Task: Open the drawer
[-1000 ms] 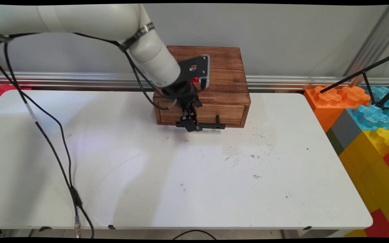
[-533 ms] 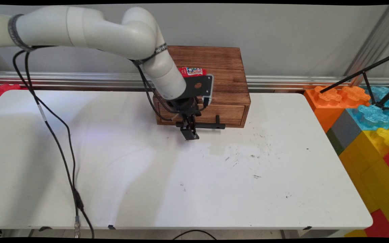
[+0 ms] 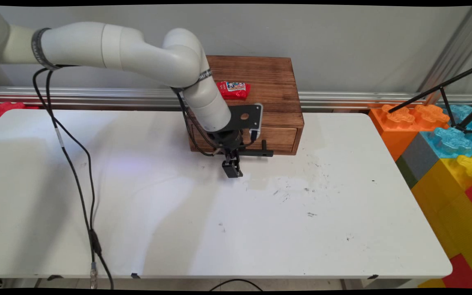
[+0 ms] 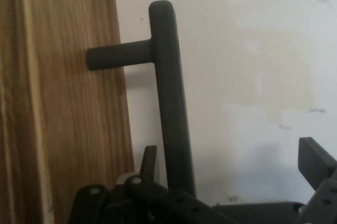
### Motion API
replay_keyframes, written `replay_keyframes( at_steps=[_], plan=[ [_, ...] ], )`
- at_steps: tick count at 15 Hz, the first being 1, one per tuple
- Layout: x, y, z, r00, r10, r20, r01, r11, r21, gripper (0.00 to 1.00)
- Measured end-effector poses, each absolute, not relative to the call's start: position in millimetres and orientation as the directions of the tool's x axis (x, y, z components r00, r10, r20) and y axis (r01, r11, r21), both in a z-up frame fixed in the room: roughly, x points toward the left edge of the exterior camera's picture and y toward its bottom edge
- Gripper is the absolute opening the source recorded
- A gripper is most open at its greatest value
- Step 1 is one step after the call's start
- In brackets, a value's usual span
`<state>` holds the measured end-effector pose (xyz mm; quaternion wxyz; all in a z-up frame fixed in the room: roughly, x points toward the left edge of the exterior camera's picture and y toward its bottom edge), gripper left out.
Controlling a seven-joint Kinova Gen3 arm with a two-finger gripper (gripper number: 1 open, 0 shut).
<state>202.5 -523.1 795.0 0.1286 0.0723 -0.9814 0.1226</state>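
Note:
A brown wooden box (image 3: 266, 76) stands at the table's far side, its drawer front (image 3: 279, 139) flush with the box. A black T-bar handle (image 3: 260, 153) (image 4: 171, 97) sticks out of the drawer. My gripper (image 3: 232, 169) (image 4: 233, 155) hangs just in front of the handle's left end, pointing down at the white table (image 3: 260, 229). In the hand view its fingers stand wide apart, open, and the handle bar runs close beside the left finger (image 4: 150, 158) without being clamped. A small red packet (image 3: 232, 89) lies on top of the box.
Large coloured toy blocks (image 3: 445, 143) are stacked off the table's right end, with black tripod legs (image 3: 459, 106) above them. Black cables (image 3: 74, 164) hang from the arm over the table's left part. A metal rail (image 3: 342, 98) runs along the wall.
My gripper has come away from the handle's left end toward the table's near side. The arm's swing has uncovered the red packet. The drawer front has not moved.

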Motion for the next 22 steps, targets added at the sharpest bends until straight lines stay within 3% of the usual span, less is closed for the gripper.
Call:
replay_keyframes(
  at_steps=[22],
  plan=[
    [175.6,-483.7,780.3,-0.946,-0.139,0.294,-0.194,0.966,-0.168,1.00]
  ],
)
